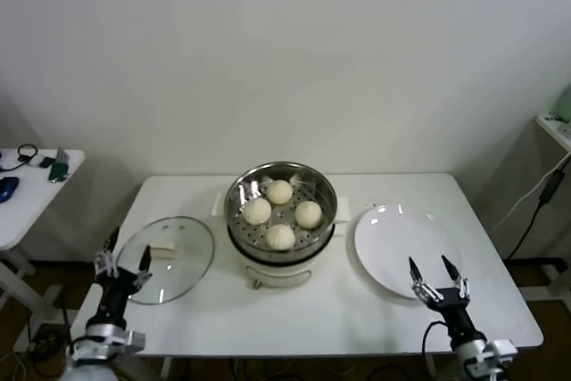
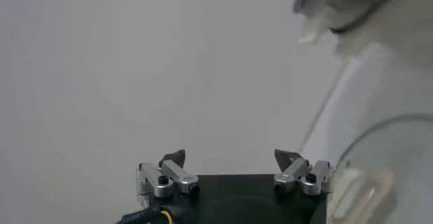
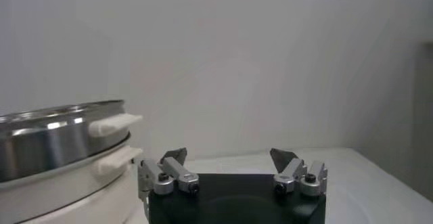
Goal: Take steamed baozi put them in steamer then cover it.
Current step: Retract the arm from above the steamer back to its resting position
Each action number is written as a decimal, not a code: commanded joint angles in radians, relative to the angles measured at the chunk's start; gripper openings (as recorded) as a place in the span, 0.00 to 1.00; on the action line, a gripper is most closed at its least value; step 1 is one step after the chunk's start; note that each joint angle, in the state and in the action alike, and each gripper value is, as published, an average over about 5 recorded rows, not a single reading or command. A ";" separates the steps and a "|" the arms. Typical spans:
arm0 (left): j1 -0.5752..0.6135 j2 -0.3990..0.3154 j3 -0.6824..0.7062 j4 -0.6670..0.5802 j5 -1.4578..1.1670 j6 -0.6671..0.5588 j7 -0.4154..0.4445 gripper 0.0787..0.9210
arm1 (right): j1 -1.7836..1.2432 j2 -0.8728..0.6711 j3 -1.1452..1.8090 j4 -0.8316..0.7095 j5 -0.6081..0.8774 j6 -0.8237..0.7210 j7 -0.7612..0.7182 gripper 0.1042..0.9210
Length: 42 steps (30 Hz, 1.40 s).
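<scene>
Several steamed baozi (image 1: 279, 191) lie on the perforated tray inside the steamer (image 1: 239, 220), a shiny steel pot on a white base at the middle of the table. A round glass lid (image 1: 178, 265) lies flat on the table to its left. High above the table's front left, my left gripper (image 1: 126, 254) is open over the lid's near edge. My right gripper (image 1: 429, 267) is open by the near rim of a bare white plate (image 1: 393, 238). The left wrist view shows the open left gripper (image 2: 230, 156) beside the lid (image 2: 392, 171). The right wrist view shows the empty right gripper (image 3: 229, 154) and the steamer (image 3: 61, 144).
The white table (image 1: 357, 310) holds the steamer, lid and plate. A side table (image 1: 36, 194) with small items stands at the far left. A shelf edge (image 1: 555, 127) and a hanging cable (image 1: 535, 202) are at the right.
</scene>
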 commanded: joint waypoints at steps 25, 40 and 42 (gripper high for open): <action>-0.241 0.023 0.050 0.445 0.406 -0.061 -0.131 0.88 | -0.112 0.109 0.000 0.021 -0.085 0.051 -0.006 0.88; -0.368 0.018 0.102 0.547 0.417 -0.057 -0.126 0.88 | -0.136 0.126 0.018 0.054 -0.088 0.054 -0.008 0.88; -0.381 0.015 0.105 0.565 0.419 -0.057 -0.126 0.88 | -0.138 0.128 0.021 0.058 -0.090 0.054 -0.008 0.88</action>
